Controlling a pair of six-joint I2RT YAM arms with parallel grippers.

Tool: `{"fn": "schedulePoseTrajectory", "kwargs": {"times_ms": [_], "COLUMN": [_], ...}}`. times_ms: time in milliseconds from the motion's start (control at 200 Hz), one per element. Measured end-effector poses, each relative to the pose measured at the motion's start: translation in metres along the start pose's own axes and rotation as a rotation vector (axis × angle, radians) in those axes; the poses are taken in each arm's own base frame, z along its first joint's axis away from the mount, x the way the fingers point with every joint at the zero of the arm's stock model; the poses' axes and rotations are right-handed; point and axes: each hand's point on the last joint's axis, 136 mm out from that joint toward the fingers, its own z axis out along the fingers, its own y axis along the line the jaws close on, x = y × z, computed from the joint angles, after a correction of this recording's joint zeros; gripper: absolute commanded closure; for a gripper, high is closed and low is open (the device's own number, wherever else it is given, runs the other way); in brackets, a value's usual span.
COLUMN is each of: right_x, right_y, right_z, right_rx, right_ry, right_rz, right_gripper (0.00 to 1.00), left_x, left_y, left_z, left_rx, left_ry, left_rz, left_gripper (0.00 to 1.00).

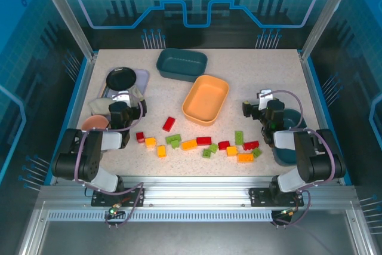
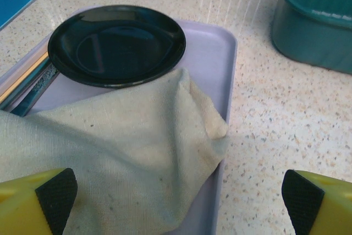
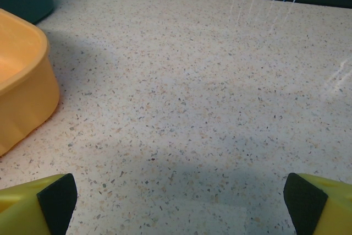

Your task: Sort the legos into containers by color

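Observation:
The legos lie scattered across the near half of the table: red ones (image 1: 169,124), green ones (image 1: 173,140) and orange ones (image 1: 188,144), out to an orange brick (image 1: 245,157) at the right. An orange-yellow container (image 1: 206,98) stands mid-table and shows again (image 3: 22,81) left of my right gripper. One teal container (image 1: 182,64) sits at the back, its wall (image 2: 316,20) also in the left wrist view. A second teal container (image 1: 285,154) is partly under the right arm. My left gripper (image 1: 128,98) (image 2: 176,202) hangs open over a cloth. My right gripper (image 1: 258,103) (image 3: 176,202) is open over bare table.
A lilac tray (image 1: 142,77) (image 2: 212,64) at the back left carries a black round dish (image 1: 120,77) (image 2: 116,45) and a beige cloth (image 1: 101,107) (image 2: 121,152). A pink bowl (image 1: 94,123) sits by the left arm. Blue rails edge the table.

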Motion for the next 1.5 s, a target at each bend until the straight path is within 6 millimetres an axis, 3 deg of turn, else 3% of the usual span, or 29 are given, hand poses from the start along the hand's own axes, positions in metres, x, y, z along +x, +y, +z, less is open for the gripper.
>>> {"fn": "schedulePoseTrajectory", "kwargs": {"times_ms": [75, 205, 310, 385, 550, 615, 685, 760, 840, 950, 1055, 1160, 1295, 1401, 1501], "right_x": [-0.005, -0.05, -0.11, -0.168, -0.306, -0.339, -0.35, -0.331, -0.287, -0.212, -0.137, -0.075, -0.015, 0.017, 0.032], "right_y": [0.0, -0.004, -0.008, -0.007, 0.01, -0.002, -0.018, -0.023, -0.011, -0.003, -0.006, -0.02, -0.024, -0.018, -0.015], "right_z": [-0.001, -0.017, -0.043, -0.067, -0.149, -0.178, -0.193, -0.192, -0.177, -0.158, -0.153, -0.151, -0.141, -0.127, -0.109], "right_rx": [0.011, 0.061, 0.099, 0.115, 0.06, 0.048, 0.033, 0.035, 0.014, 0.047, 0.106, 0.179, 0.211, 0.197, 0.183], "right_ry": [0.028, -0.043, -0.166, -0.277, -0.493, -0.483, -0.442, -0.327, -0.13, 0.157, 0.424, 0.633, 0.834, 0.948, 0.997], "right_rz": [-0.005, -0.015, -0.015, -0.024, 0.052, 0.195, 0.297, 0.354, 0.407, 0.442, 0.477, 0.536, 0.576, 0.568, 0.557], "right_gripper": [0.0, 0.0, 0.0, 0.0, 0.0, 0.0, 0.02, 0.12, 0.19, 0.19, 0.21, 0.22, 0.22, 0.23, 0.25], "left_x": [-0.009, -0.079, -0.143, -0.185, -0.265, -0.288, -0.309, -0.313, -0.3, -0.245, -0.193, -0.16, -0.132, -0.105, -0.085], "left_y": [-0.01, -0.039, -0.062, -0.077, -0.104, -0.1, -0.09, -0.075, -0.07, -0.091, -0.105, -0.117, -0.147, -0.172, -0.189], "left_z": [-0.004, -0.028, -0.062, -0.089, -0.14, -0.153, -0.158, -0.147, -0.125, -0.088, -0.07, -0.073, -0.085, -0.097, -0.108], "left_rx": [0.0, 0.018, 0.045, 0.073, 0.143, 0.149, 0.156, 0.166, 0.151, 0.177, 0.194, 0.225, 0.292, 0.339, 0.368], "left_ry": [0.029, -0.083, -0.205, -0.284, -0.398, -0.361, -0.318, -0.226, -0.093, 0.159, 0.361, 0.481, 0.573, 0.65, 0.703], "left_rz": [0.028, 0.051, 0.034, 0.019, -0.008, -0.096, -0.213, -0.318, -0.372, -0.377, -0.392, -0.409, -0.39, -0.357, -0.335], "left_gripper": [0.01, 0.01, 0.01, 0.01, 0.01, 0.01, 0.01, 0.01, 0.01, 0.02, 0.07, 0.07, 0.08, 0.09, 0.09]}}
